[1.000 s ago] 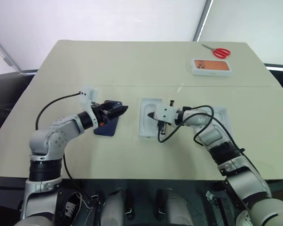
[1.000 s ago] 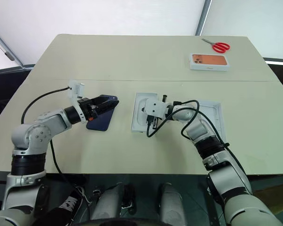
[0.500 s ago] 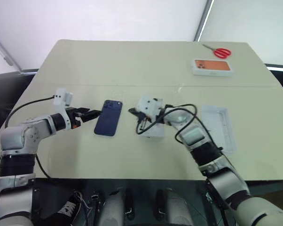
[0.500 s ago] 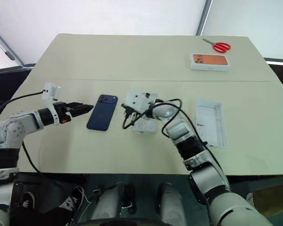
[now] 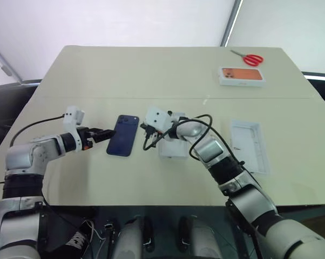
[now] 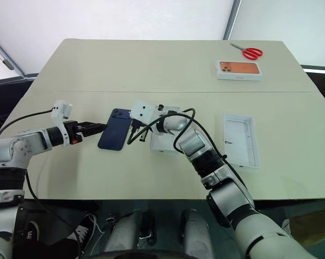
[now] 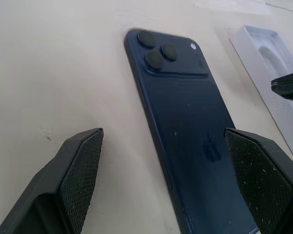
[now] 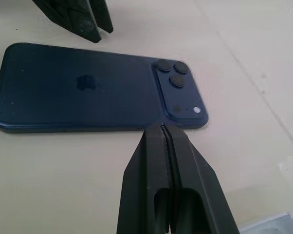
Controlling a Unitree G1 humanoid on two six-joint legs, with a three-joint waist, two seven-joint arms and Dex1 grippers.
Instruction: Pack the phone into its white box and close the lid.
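The phone (image 5: 123,142) lies flat on the table (image 5: 151,75), back up, between the two grippers; its long axis runs away from the robot and its camera end is the far end. The left gripper (image 5: 104,134) is just beside the phone's left edge with its fingers (image 7: 78,170) spread wide and holding nothing, while the right gripper (image 8: 163,132) is just beside the right edge near the camera corner, its fingers pressed together and empty. Behind the right gripper lies the white box (image 5: 249,147), and its lid lies well apart to its right, its long axis parallel to the phone.
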